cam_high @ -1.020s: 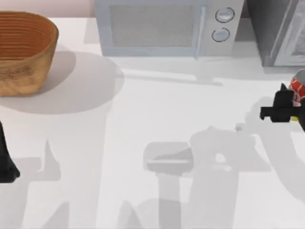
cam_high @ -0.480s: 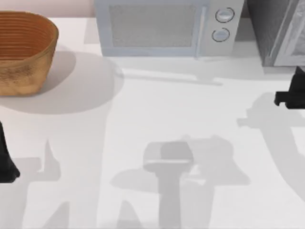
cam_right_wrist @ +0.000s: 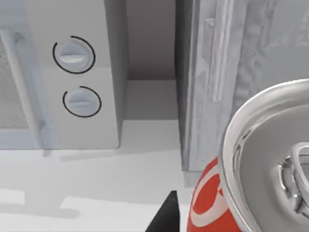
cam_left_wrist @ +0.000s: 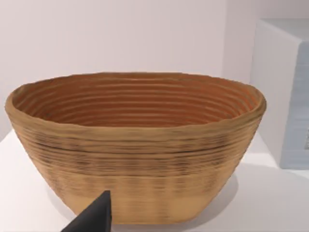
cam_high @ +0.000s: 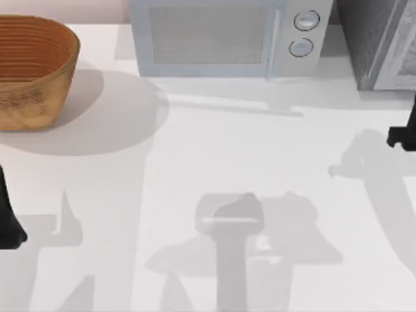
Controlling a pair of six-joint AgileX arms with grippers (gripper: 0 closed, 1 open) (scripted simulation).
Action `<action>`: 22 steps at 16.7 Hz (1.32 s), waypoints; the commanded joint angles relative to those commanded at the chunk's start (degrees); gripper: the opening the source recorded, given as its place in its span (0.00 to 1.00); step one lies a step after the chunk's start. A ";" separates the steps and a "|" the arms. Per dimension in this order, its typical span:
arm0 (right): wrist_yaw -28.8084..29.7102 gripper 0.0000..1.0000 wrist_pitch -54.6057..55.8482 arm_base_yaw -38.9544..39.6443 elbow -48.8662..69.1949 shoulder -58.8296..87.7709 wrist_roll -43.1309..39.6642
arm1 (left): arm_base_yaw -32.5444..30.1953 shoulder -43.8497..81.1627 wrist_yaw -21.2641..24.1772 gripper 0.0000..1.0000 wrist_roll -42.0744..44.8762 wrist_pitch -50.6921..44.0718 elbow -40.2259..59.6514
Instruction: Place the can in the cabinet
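The can, judged light, stiff and slick, is best gripped mid-label; the right gripper at three o'clock clasps it.

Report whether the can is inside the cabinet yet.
Not inside. In the right wrist view the can is outside, in front of the cabinet's pale framed door, next to a right claw finger.

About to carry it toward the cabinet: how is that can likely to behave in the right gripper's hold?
The can looks rigid, metal with a glossy label, so probably slick against a finger. Its round wall suggests it would roll if laid down. It seems small, likely light. It is held close to the cabinet, so a knock could shift it.
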 joint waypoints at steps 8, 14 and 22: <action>-7.44 0.00 -10.33 -7.79 -11.42 -30.41 -2.90 | 0.00 0.00 0.00 1.00 0.00 0.00 0.00; -13.49 0.00 -18.69 -13.97 -20.64 -53.35 -4.94 | 0.00 0.00 0.00 1.00 0.00 0.00 0.00; -16.00 0.00 -21.88 -16.25 -24.18 -61.78 -5.63 | 0.00 0.00 0.00 1.00 0.00 0.00 0.00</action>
